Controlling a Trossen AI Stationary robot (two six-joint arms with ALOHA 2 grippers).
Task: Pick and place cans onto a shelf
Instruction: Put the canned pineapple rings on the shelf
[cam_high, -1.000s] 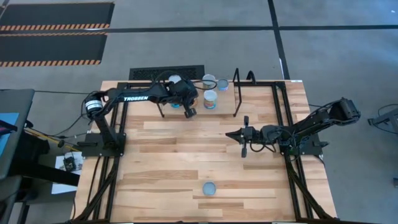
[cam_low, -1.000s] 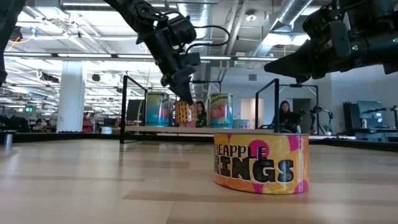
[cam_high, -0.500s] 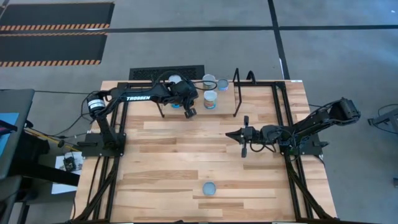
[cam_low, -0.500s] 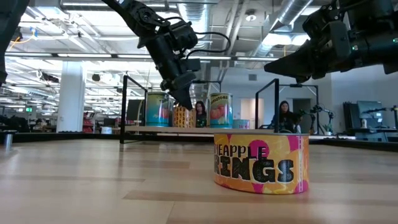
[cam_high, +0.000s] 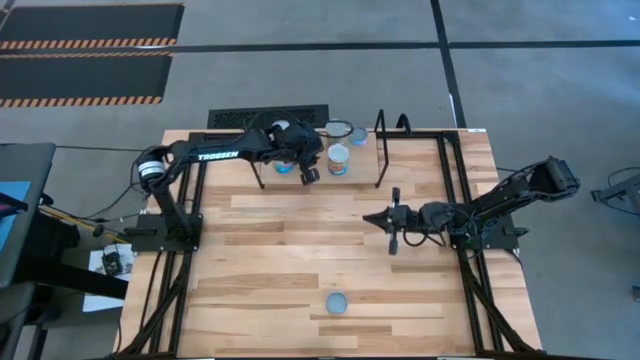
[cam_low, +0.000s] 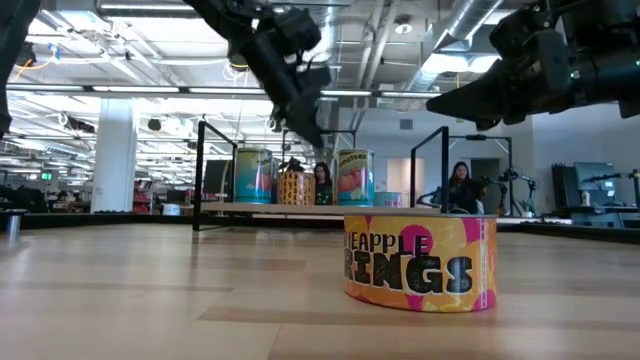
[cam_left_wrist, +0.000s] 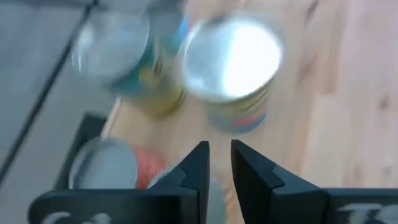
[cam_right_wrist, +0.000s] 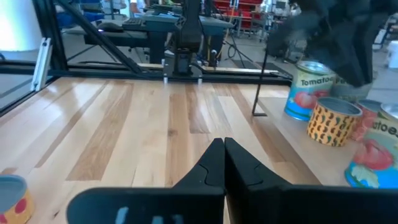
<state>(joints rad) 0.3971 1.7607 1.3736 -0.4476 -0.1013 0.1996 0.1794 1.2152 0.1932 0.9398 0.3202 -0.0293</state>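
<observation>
We see the left gripper (cam_left_wrist: 220, 163) raised above the shelf (cam_low: 330, 208), its fingers (cam_left_wrist: 196, 165) a narrow gap apart and holding nothing. In the left wrist view the cans below are blurred: a shiny-topped can (cam_left_wrist: 231, 62) ahead of the fingers, another can (cam_left_wrist: 127, 59) beside it, and a third can (cam_left_wrist: 115, 169) partly cut off by the gripper body.

In the low view four cans stand upright on the shelf board: a blue-labelled can (cam_low: 253, 176), a yellow patterned can (cam_low: 296, 187), a tomato can (cam_low: 355, 177) and a shorter can; the left gripper hangs above the patterned one, apart from it.

The right gripper (cam_high: 392, 220) hovers over the middle of the desk (cam_high: 290, 260), its fingers (cam_right_wrist: 214, 158) pressed together and empty.

A pineapple can (cam_low: 420, 263) stands alone near the front of the desk; the low view shows only part of its lettering.
</observation>
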